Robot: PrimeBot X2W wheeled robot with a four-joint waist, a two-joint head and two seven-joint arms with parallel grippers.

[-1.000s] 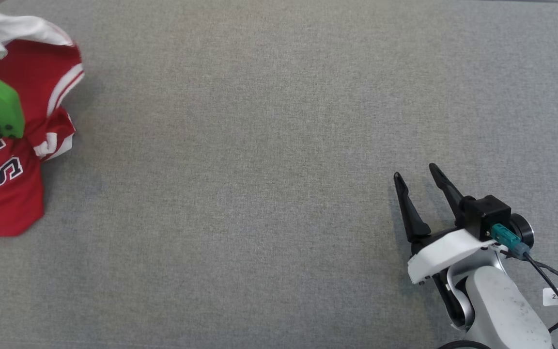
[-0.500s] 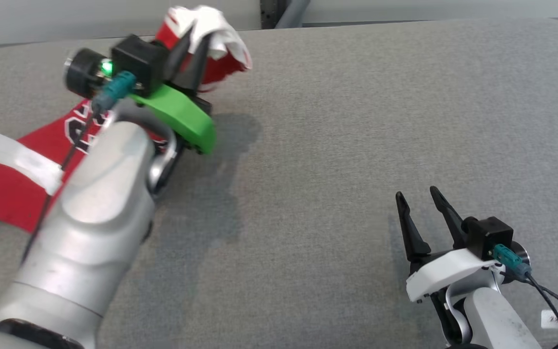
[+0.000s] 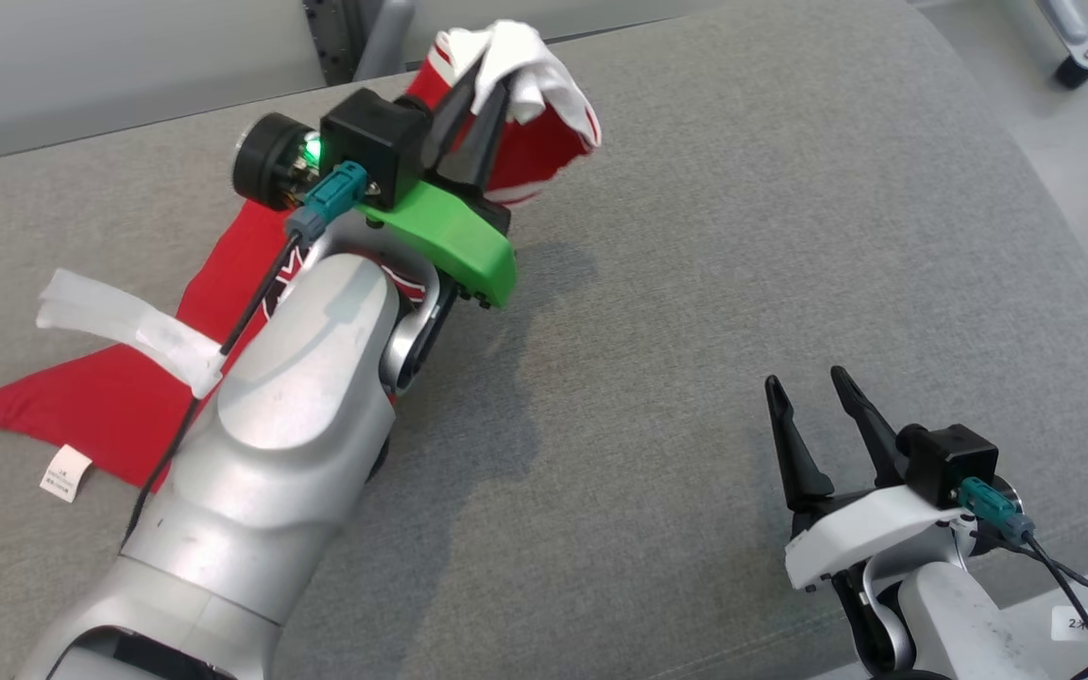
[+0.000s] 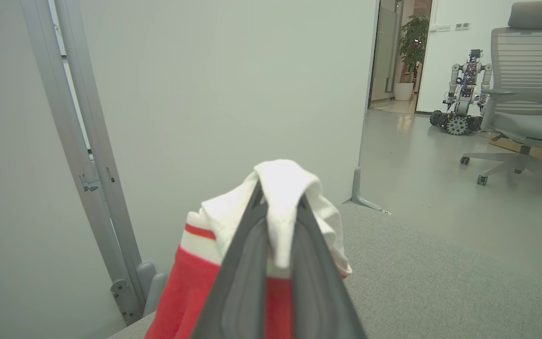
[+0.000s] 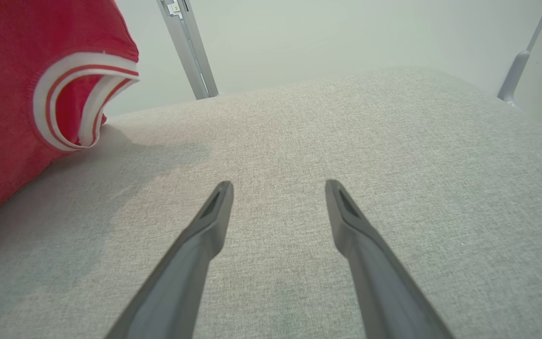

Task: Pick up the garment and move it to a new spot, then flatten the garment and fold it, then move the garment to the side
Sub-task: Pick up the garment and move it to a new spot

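The right tool [image 3: 804, 380] hovers open and empty over the grey fabric-covered tabletop [image 3: 695, 236]. At left, the red, white-trimmed jersey garment [image 3: 100, 406] lies with its hem nearest. Its long axis runs diagonally away and rightward to a white-edged end, lifted and pinched in the closed left tool [image 3: 495, 77]. Beyond stand a pale wall panel [image 4: 228, 84] and a grey mesh office chair [image 4: 530, 61].

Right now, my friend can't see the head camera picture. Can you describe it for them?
The left gripper has its fingers shut on the white edge of a red garment, holding that end up while the rest trails on the grey surface. The right gripper sits at the lower right, fingers open and empty.
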